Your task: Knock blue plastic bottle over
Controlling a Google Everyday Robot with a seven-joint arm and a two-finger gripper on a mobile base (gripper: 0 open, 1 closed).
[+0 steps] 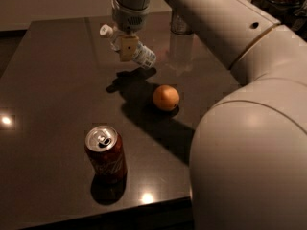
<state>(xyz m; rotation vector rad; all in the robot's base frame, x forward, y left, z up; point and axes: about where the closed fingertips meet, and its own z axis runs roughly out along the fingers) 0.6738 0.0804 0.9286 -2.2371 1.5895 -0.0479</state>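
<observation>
The tool (127,49) is clamped on the blue plastic bottle (145,56), held tilted above the dark worktop (53,80), cap toward 10 o'clock. 1 orange (166,97) lies at 5 o'clock from it, and 1 red can (105,153) stands at 6 o'clock.

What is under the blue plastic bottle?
The dark table, with a shadow on it, apart from the tilted blue plastic bottle. The hand grips the bottle's middle and covers that part. The orange lies nearer, not beneath.
</observation>
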